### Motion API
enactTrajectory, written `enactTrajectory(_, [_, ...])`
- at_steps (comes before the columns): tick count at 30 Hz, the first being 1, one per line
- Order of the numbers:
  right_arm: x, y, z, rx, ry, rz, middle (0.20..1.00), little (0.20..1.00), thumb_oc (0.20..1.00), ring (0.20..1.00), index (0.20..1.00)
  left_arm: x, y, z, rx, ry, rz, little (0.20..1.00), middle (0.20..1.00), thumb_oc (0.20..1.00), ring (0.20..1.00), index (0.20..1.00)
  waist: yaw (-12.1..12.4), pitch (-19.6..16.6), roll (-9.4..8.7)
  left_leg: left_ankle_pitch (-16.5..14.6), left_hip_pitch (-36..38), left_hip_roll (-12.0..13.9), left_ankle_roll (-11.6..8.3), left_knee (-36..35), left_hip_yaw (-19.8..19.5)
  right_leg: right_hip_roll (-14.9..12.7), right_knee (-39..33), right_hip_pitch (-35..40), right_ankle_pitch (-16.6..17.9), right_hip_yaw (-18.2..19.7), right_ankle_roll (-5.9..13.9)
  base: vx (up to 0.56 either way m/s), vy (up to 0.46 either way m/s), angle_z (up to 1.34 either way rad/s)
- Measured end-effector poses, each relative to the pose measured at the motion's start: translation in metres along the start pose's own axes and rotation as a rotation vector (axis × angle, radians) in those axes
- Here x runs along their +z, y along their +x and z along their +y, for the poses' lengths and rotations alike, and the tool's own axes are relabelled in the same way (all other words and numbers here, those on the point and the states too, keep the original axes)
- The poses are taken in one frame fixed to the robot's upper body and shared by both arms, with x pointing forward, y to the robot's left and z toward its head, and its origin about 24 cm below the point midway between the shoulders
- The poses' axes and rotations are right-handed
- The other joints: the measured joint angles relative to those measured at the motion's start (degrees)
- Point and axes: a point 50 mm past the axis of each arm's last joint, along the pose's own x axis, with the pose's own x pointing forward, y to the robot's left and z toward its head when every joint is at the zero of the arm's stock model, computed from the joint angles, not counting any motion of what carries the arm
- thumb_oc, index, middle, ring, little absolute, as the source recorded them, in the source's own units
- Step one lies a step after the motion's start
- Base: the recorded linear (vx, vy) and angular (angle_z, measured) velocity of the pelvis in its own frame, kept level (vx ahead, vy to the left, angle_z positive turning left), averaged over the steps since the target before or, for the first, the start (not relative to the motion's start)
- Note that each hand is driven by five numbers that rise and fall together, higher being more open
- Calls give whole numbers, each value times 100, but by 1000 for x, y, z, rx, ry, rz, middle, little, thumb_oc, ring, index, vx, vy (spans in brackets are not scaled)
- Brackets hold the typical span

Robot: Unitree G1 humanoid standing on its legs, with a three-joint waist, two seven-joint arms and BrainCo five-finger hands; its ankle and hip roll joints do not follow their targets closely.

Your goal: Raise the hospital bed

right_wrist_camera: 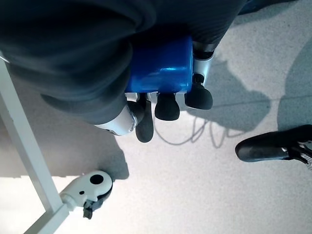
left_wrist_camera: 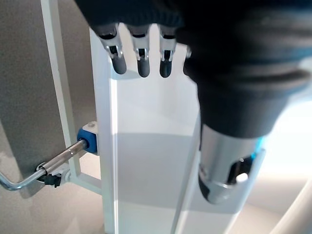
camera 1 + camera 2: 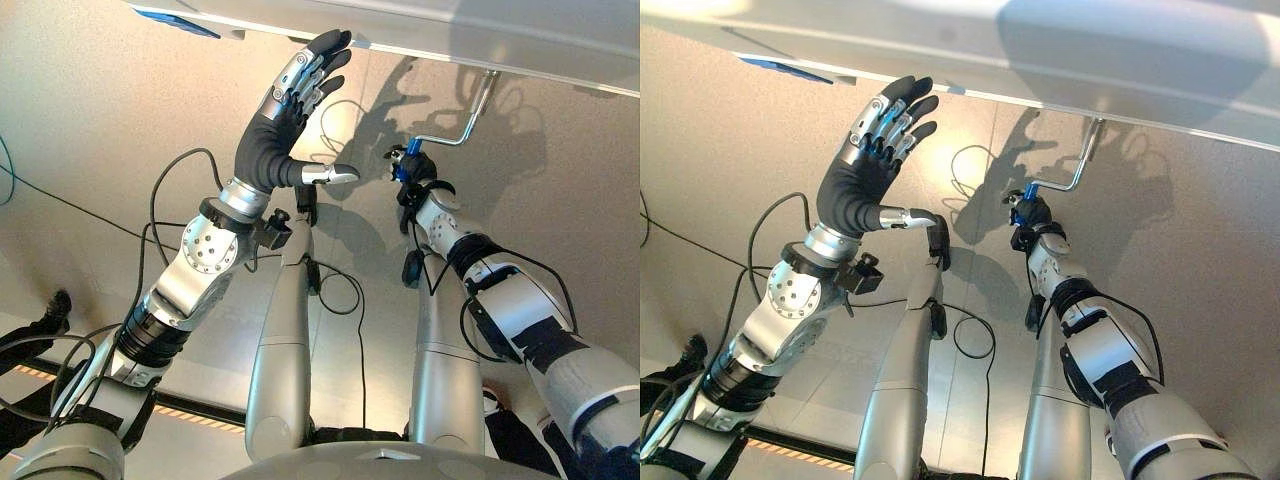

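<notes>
Near the frame's centre I have my right hand (image 3: 413, 172) wrapped round the blue grip (image 1: 161, 66) of the bed's metal crank (image 3: 470, 120), under the white bed frame (image 3: 480, 35) along the top, my left hand (image 3: 290, 110) spread flat at upper centre; no writing legible.

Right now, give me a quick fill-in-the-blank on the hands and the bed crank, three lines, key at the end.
1. The right hand is curled round the ____ handle of the crank.
2. The left hand is raised by the bed frame with its fingers ____.
3. The metal crank rod runs from the handle up to the ____ frame.

Missing words: blue; straight; bed
</notes>
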Motion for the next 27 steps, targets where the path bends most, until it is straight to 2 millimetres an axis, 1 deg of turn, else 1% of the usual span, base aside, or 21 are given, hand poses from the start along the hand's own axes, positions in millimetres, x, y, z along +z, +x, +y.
enactTrajectory(6, [0,0,0,1,-7,-1,200,200,200,200,200,0,0,0,0,0,0,1000,1000,1000,1000,1000,-4,0,0,0,-1,0,1,-12,6,2,-23,0,5,3,6,0,0,0])
enactTrajectory(8, [0,0,2,14,-74,1,200,200,200,200,200,0,0,0,1,1,-1,1000,1000,1000,1000,1000,-9,0,0,0,-1,0,1,-16,6,3,-25,0,5,2,6,0,0,0])
enactTrajectory(10, [1,-2,10,67,-186,-7,200,200,200,200,200,0,0,1,4,2,-1,1000,1000,1000,1000,1000,-26,0,-1,0,-5,1,1,-17,6,4,-25,-3,5,0,7,0,0,0])
enactTrajectory(12, [1,-7,15,117,-211,-27,200,200,200,200,200,1,-1,2,12,6,-1,1000,1000,1000,1000,1000,-113,1,-2,-1,-17,2,2,-17,9,5,-28,-15,5,1,7,0,0,0])
enactTrajectory(13, [-1,-14,23,179,-198,-48,200,200,200,200,200,3,-5,9,45,19,-2,1000,1000,1000,1000,1000,-162,2,-3,-1,-46,4,2,-20,8,5,-41,-32,7,-5,11,0,0,0])
enactTrajectory(14, [-1,-16,22,184,-203,-54,200,200,200,200,200,3,-6,12,63,23,-1,1000,1000,1000,1000,1000,-193,2,-3,-2,-46,4,3,-21,11,10,-59,-31,12,0,14,9,-8,-3])
enactTrajectory(15, [-1,-24,25,230,-236,-71,200,200,200,200,200,5,-7,16,81,38,-3,1000,1000,1000,1000,1000,-240,3,-5,-4,-48,9,6,-30,36,14,-77,-40,13,9,17,2,-13,-4])
enactTrajectory(16, [0,-28,23,244,-249,-79,200,200,200,200,200,5,-8,18,91,46,-1,1000,1000,1000,1000,1000,-296,3,-5,-6,-48,8,8,-30,38,13,-76,-40,14,13,18,0,0,0])
enactTrajectory(18, [2,-51,28,363,-250,-129,200,200,200,200,200,7,-14,24,104,110,7,1000,1000,1000,1000,1000,-334,4,-7,-10,-58,9,11,-35,39,14,-76,-50,14,12,18,0,0,0])
enactTrajectory(20, [3,-59,30,402,-244,-145,200,200,200,200,200,8,-16,26,111,127,14,1000,1000,1000,1000,1000,-381,4,-7,-13,-53,7,15,-35,49,12,-75,-52,15,18,19,0,0,0])
enactTrajectory(21, [4,-62,29,412,-243,-151,200,200,200,200,200,8,-16,27,110,140,13,1000,1000,1000,1000,1000,-399,4,-8,-14,-53,7,15,-36,50,12,-73,-54,15,19,19,0,0,0])
enactTrajectory(22, [7,-71,28,444,-243,-170,200,200,200,200,200,9,-17,28,112,165,12,1000,1000,1000,1000,1000,-407,5,-9,-14,-63,7,15,-35,48,11,-72,-61,15,20,19,0,0,0])
enactTrajectory(23, [8,-74,27,457,-244,-175,200,200,200,200,200,10,-18,30,117,170,15,1000,1000,1000,1000,1000,-420,5,-9,-14,-65,4,16,-36,47,7,-71,-61,14,19,20,0,0,0])
enactTrajectory(27, [15,-99,17,519,-203,-222,200,200,200,200,200,16,-28,37,143,204,25,1000,1000,1000,1000,1000,-467,7,-16,-17,-69,-1,21,-40,46,2,-74,-62,13,16,25,0,0,0])
